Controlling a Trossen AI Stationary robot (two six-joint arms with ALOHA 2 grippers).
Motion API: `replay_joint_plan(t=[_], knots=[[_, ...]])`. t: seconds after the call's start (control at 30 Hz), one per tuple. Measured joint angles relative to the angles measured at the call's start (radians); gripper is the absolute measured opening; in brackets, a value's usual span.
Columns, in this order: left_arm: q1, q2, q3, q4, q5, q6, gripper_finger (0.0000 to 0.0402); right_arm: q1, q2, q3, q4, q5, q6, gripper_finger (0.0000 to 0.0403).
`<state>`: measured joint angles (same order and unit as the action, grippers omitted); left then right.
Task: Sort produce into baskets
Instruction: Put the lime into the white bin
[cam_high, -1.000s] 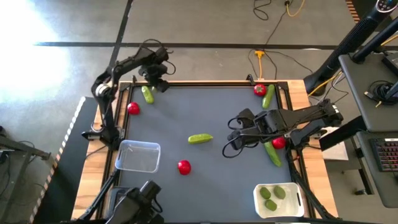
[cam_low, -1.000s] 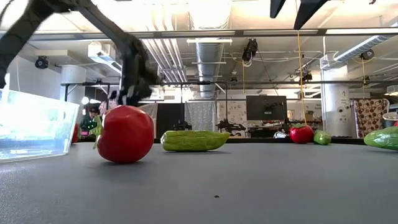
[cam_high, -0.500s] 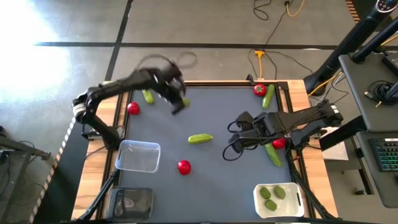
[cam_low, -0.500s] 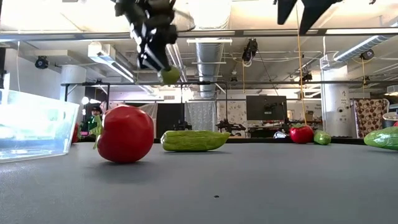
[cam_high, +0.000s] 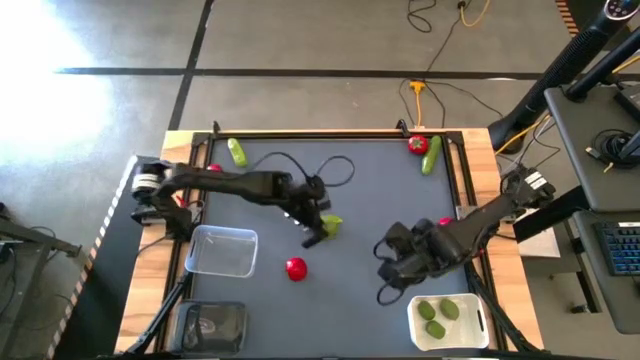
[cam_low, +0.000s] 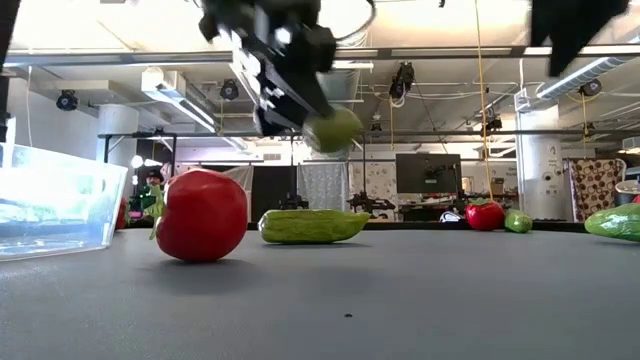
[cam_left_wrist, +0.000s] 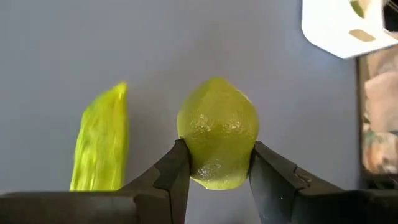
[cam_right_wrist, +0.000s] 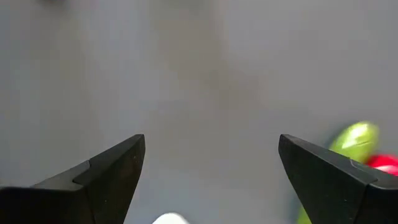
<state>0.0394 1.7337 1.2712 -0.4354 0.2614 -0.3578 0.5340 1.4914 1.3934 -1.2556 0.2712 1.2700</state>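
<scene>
My left gripper (cam_high: 320, 232) is shut on a small olive-green lime (cam_left_wrist: 217, 132) over the table's middle, above a light-green cucumber (cam_left_wrist: 99, 146) that lies on the table. In the low view the lime (cam_low: 333, 128) hangs well above the table. My right gripper (cam_high: 385, 278) is open and empty, near the far left corner of the white basket (cam_high: 415, 310), which holds limes (cam_high: 436, 312). A red tomato (cam_high: 296, 268) lies near the clear basket (cam_high: 222, 250). My left gripper pinches the lime's two opposite sides (cam_left_wrist: 189, 146) between its two fingers. The fingers slant down from the table's left. The lime sticks out past the fingertips and is lifted clear of the table.
A dark-tinted basket (cam_high: 210, 325) stands at the near left edge. A cucumber (cam_high: 237, 152) lies at the far left, and a tomato (cam_high: 417, 144) and a cucumber (cam_high: 431, 157) at the far right corner. A tomato (cam_high: 444, 222) shows behind the right arm.
My left gripper has swung from the table's far left corner toward its middle and near side, carrying the lime lifted clear of the table. My right gripper has gone toward the near edge, up to the white basket.
</scene>
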Motion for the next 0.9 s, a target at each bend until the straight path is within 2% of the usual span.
replay_joint_plan(t=[0.17, 0.3, 0.4, 0.5, 0.6, 0.77, 0.9], knots=[[-0.042, 0.141, 0.052, 0.053, -0.012, 0.051, 0.0124, 0.026, 0.000, -0.118, 0.212, -0.127, -0.055, 0.0361], [-0.066, 0.226, 0.070, 0.038, -0.016, 0.078, 0.0131, 0.024, 0.000, -0.188, 0.332, -0.146, -0.035, 0.0361], [-0.092, 0.256, 0.077, 0.060, -0.016, 0.084, 0.0132, 0.017, 0.000, -0.213, 0.348, -0.137, -0.063, 0.0361], [-0.120, 0.286, 0.075, 0.073, -0.017, 0.074, 0.0133, 0.017, 0.000, -0.244, 0.374, -0.086, -0.127, 0.0361], [-0.139, 0.292, 0.077, 0.082, -0.049, 0.006, 0.0140, 0.018, 0.000, -0.281, 0.451, -0.037, -0.204, 0.0361], [-0.146, 0.285, 0.076, 0.086, -0.090, -0.076, 0.0183, 0.017, 0.000, -0.349, 0.621, -0.034, -0.361, 0.0361], [-0.152, 0.236, 0.076, 0.050, -0.100, -0.067, 0.0224, 0.017, 0.000, -0.394, 0.734, 0.009, -0.471, 0.0361]])
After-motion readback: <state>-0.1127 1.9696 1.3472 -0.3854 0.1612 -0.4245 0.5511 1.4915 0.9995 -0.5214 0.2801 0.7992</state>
